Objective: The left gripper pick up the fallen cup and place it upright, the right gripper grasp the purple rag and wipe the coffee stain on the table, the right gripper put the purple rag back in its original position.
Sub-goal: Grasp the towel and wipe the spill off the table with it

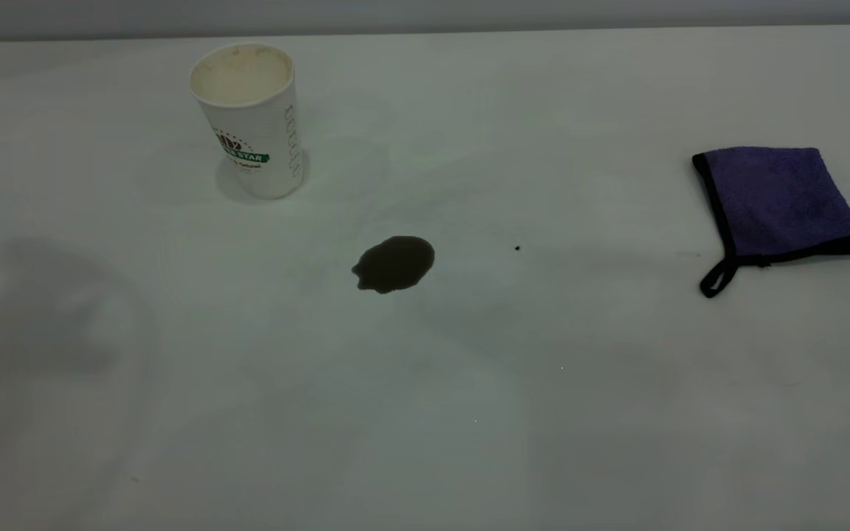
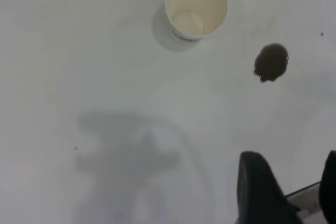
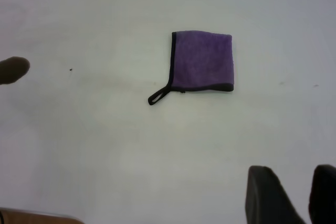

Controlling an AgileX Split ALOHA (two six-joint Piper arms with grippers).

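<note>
The cup (image 1: pixel 251 122) stands upright at the back left of the table (image 1: pixel 469 413), mouth up and cream inside showing; it also shows in the left wrist view (image 2: pixel 196 7). The coffee stain (image 1: pixel 394 263) lies mid-table, to the right of and nearer than the cup, and shows in the left wrist view (image 2: pixel 271 62). The purple rag (image 1: pixel 779 203) lies flat at the right, its loop toward the front; it also shows in the right wrist view (image 3: pixel 202 60). My left gripper (image 2: pixel 291 161) is open, empty, high and well back from the cup. My right gripper (image 3: pixel 293 174) is open, empty, well back from the rag.
A tiny black speck (image 1: pixel 517 248) sits between the stain and the rag. The table's back edge (image 1: pixel 425 31) runs just behind the cup. Neither arm shows in the exterior view; only their shadows fall on the table at the left and centre.
</note>
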